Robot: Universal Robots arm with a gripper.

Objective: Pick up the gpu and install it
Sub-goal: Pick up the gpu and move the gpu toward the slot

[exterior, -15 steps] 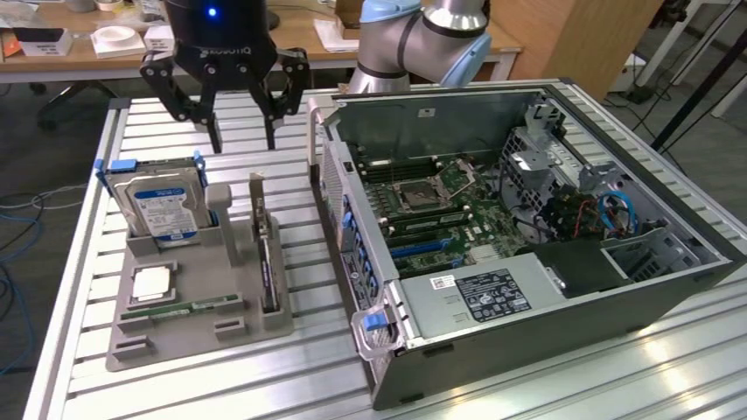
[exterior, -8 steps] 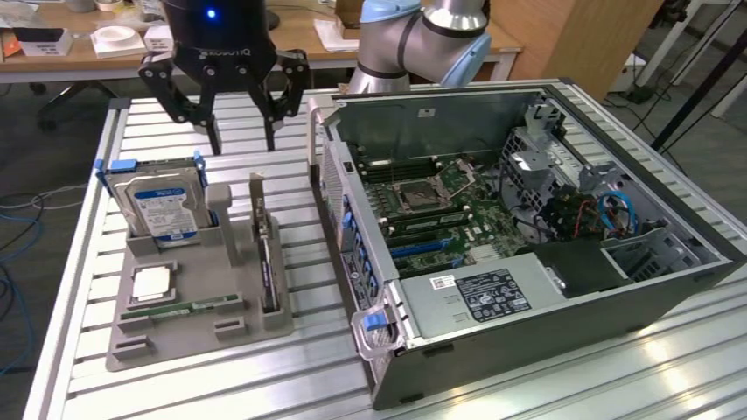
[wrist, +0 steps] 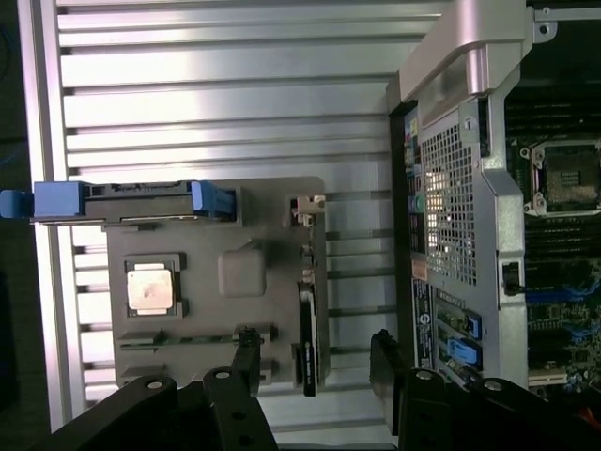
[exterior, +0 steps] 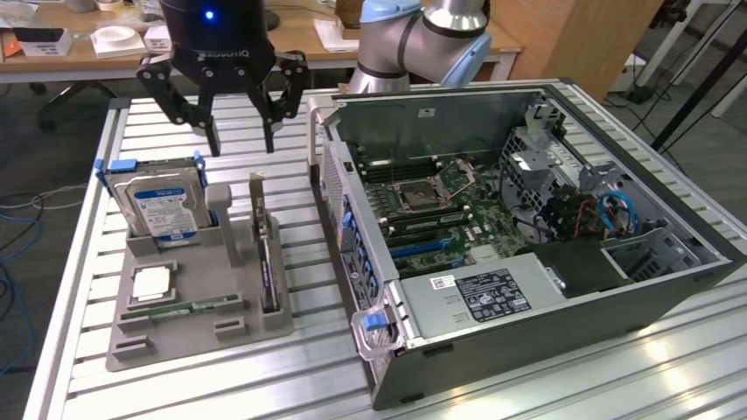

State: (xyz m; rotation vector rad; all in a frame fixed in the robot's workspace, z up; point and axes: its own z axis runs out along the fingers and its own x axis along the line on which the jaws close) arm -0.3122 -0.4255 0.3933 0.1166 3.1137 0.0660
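Gripper (exterior: pixel 243 136), jaws apart, hangs above the tray (exterior: pixel 187 339). The gpu (exterior: pixel 268 258) stands on edge in its slot. The wrist view sets it between the fingers (wrist: pixel 246 362); the exterior view adds the case's (exterior: pixel 561 332) motherboard (exterior: pixel 426 206).

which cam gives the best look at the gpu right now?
Exterior view: the gpu stands on edge in the grey holder, its whole length and some side visible. The wrist view sees the gpu edge-on from above, a thin dark strip.
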